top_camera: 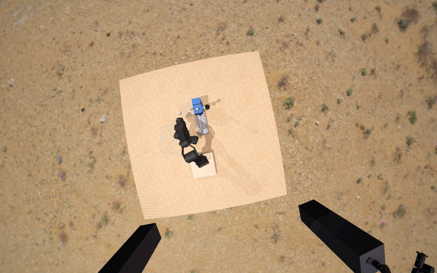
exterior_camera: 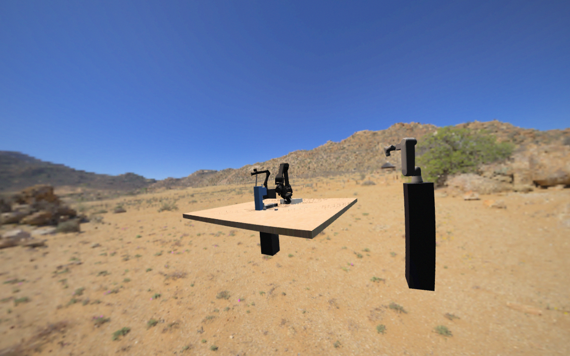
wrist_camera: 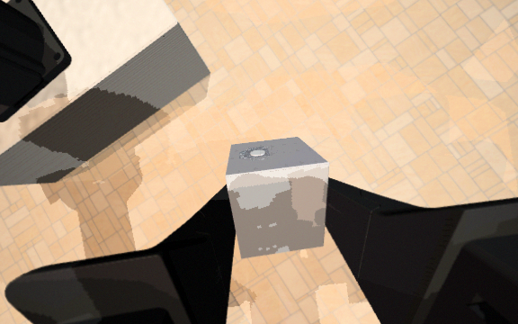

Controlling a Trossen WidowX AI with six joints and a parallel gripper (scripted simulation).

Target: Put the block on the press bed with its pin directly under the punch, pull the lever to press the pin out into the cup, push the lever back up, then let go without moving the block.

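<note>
Block [wrist_camera: 281,207] is clamped between the gripper's fingertips, seemingly being carried; alignment beneath the punch, beyond the gripper, is needed next.

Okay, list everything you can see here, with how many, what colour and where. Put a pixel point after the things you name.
block [wrist_camera: 277,211]: one, grey, between the fingers
press [top_camera: 196,101] [exterior_camera: 259,198]: one, blue, on the table
small piece [top_camera: 179,113]: one, whitish, on the table near the press
table [top_camera: 240,84] [exterior_camera: 313,221]: one, tan, outdoors on sandy ground
pillars beyond the table: two in the top view, black
bush [exterior_camera: 459,146]: one large, green, behind the right pillar
arm [top_camera: 181,132] [exterior_camera: 283,177]: one, black, over the table
end effector [wrist_camera: 271,183]: one, black, shut on the block
</note>
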